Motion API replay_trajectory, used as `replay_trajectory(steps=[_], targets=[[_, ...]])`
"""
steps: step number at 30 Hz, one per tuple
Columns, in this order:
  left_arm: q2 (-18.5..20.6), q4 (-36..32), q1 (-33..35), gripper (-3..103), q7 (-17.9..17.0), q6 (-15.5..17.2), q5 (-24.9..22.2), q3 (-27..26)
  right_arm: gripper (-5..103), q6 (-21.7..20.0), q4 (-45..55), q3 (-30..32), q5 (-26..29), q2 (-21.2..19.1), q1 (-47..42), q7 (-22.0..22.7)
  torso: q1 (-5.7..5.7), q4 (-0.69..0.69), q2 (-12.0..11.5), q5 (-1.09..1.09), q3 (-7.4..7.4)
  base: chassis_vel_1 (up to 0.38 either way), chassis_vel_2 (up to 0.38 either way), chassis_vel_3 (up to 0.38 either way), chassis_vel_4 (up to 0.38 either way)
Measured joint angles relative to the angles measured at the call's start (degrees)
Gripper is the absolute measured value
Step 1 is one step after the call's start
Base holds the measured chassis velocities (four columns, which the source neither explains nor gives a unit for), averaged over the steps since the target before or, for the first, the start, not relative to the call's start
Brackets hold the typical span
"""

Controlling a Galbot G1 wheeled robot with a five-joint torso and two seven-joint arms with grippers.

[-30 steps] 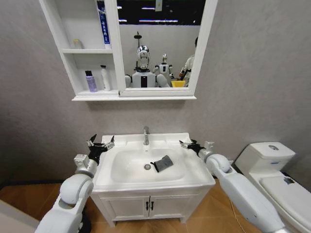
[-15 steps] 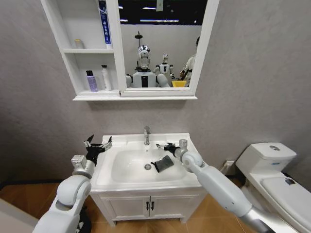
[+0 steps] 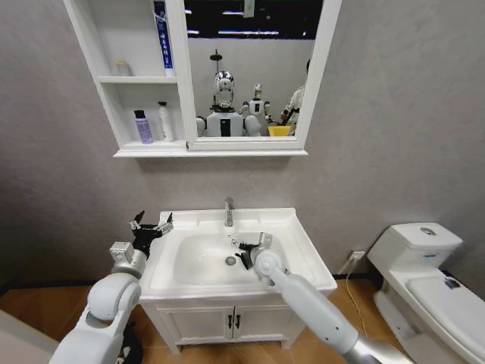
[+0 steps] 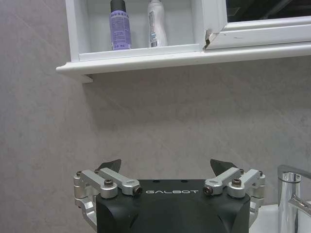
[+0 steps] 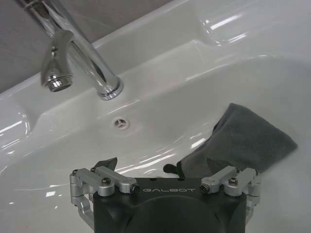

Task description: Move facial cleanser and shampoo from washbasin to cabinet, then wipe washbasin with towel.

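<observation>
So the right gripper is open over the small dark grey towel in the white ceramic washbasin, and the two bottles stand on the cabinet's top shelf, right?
Not quite. The head view shows the purple bottle and white bottle in the tall white cabinet's lowest compartment. The rest holds: the right gripper is open over the dark grey towel in the white ceramic washbasin.

The cabinet (image 3: 125, 76) hangs on the wall above the washbasin (image 3: 303, 250), left of the mirror (image 3: 254, 68). Two bottles (image 3: 151, 123) stand in its lowest compartment. The towel (image 5: 243, 141) lies in the bowl, right of the drain (image 3: 230, 260), before the tap (image 3: 227, 212). A toilet (image 3: 424, 265) stands right of the washbasin.
</observation>
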Motion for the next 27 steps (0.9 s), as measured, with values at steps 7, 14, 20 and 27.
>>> replay_trajectory(steps=[7,14,20,27], targets=[[-0.04,0.33,-0.26,100,0.1,0.0,0.09,0.52,100,5.36,-2.88,2.41,-0.06,2.8,-1.3,4.5,0.0,0.0,0.0,0.0,0.0,0.0,0.0,0.0,0.0],[0.05,0.48,-0.57,100,0.27,0.02,0.1,0.96,100,12.95,-8.5,4.9,0.6,7.32,1.05,9.85,0.0,0.01,0.0,0.01,0.0,0.0,0.0,0.0,0.0],[-0.02,0.65,-0.57,100,0.45,0.04,0.14,0.95,100,15.62,-12.47,7.49,0.72,10.71,3.77,15.65,0.0,0.02,0.0,0.0,0.0,0.0,0.0,0.0,0.0],[-0.3,0.83,-0.73,100,0.51,0.04,0.29,0.99,100,16.37,-15.7,9.94,0.61,13.52,5.22,19.05,0.0,0.01,0.0,0.0,0.0,0.0,0.0,0.0,0.0]])
